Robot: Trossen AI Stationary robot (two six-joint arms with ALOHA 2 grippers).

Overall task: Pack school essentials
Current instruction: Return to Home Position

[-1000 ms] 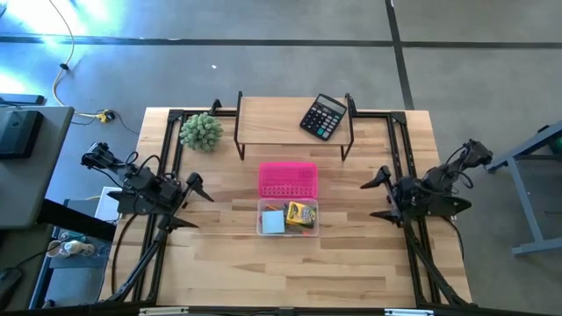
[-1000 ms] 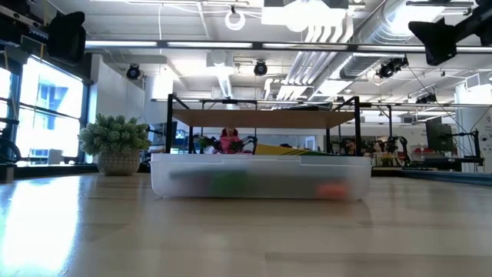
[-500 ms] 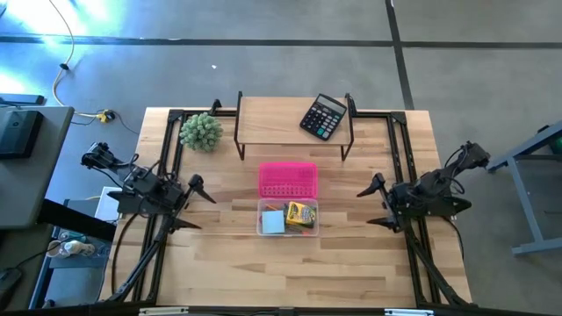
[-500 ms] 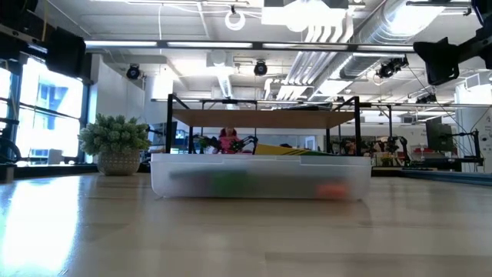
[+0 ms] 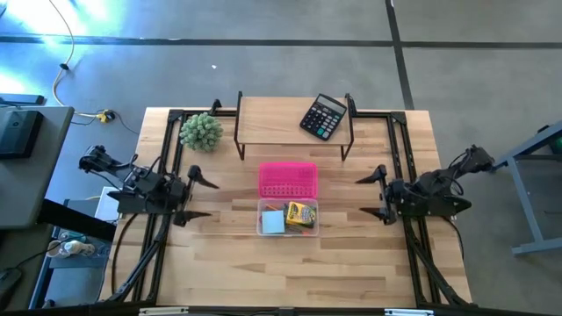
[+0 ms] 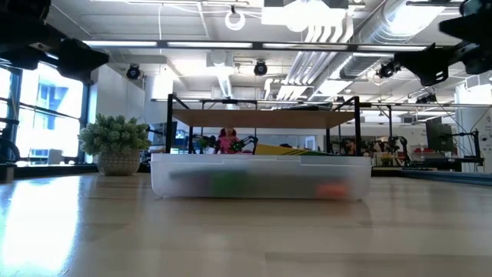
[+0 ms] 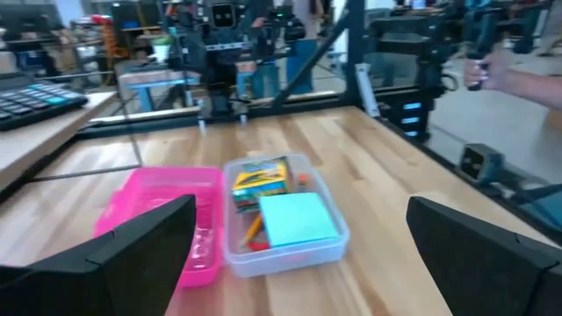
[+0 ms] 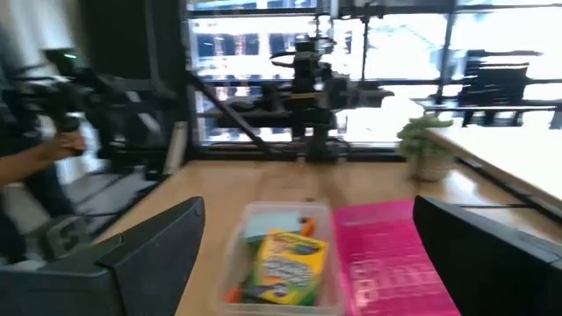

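left pincer [image 5: 210, 198], right pincer [image 5: 361, 197] agape, empty; yellow-green crayon box [image 5: 301, 213] beside light-blue pad [image 5: 273, 222].

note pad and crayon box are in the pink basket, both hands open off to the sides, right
Not quite: the high view shows the note pad and crayon box in the clear box, beside the pink basket. The left hand and right hand are open, off to the sides.
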